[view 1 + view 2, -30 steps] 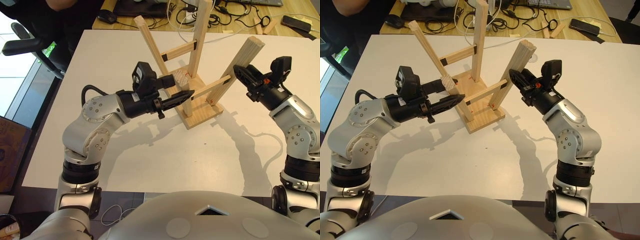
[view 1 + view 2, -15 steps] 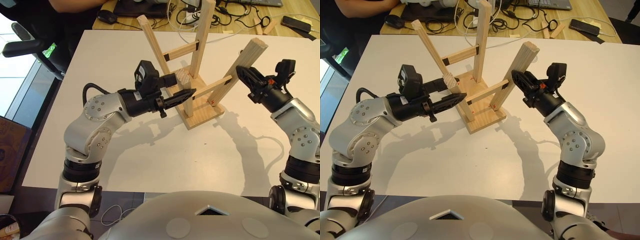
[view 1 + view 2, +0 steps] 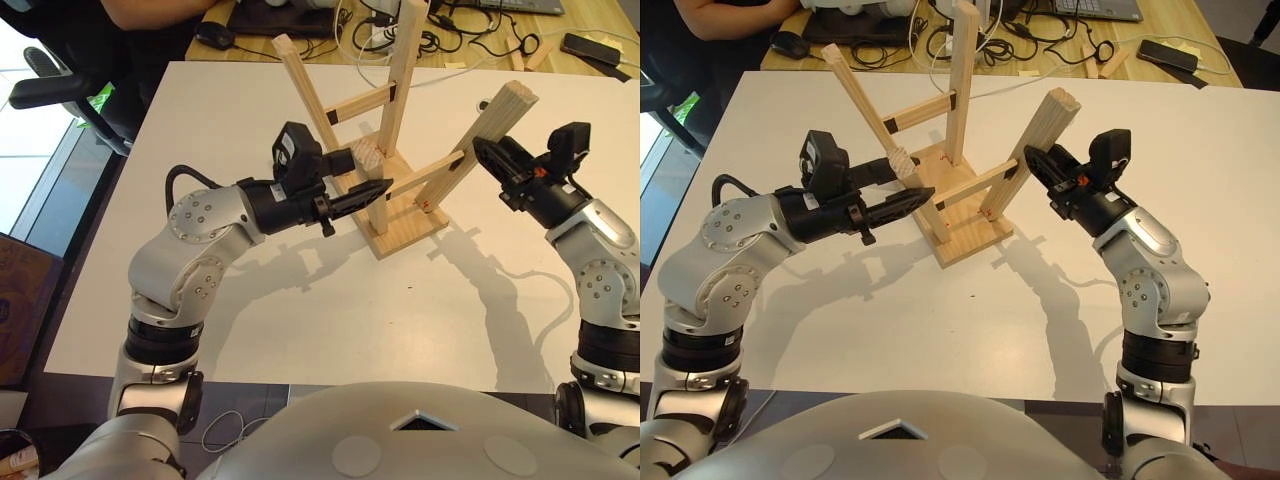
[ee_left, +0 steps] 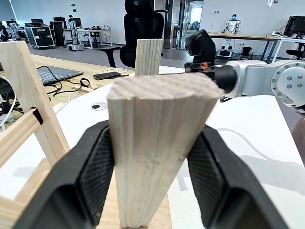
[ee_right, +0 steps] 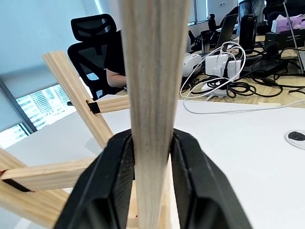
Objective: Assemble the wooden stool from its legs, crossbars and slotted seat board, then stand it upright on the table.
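Underneath, white table (image 3: 300,330); behind, cluttered wooden desk (image 3: 1215,35).

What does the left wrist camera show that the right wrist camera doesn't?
Left wrist view: the left end effector shut on a ridged-end leg, the right arm beyond, plus a laptop and a phone. Right wrist view: the right end effector shut on a second leg, with an office chair and cables behind. Shared: the white table, a slanted leg and a crossbar.
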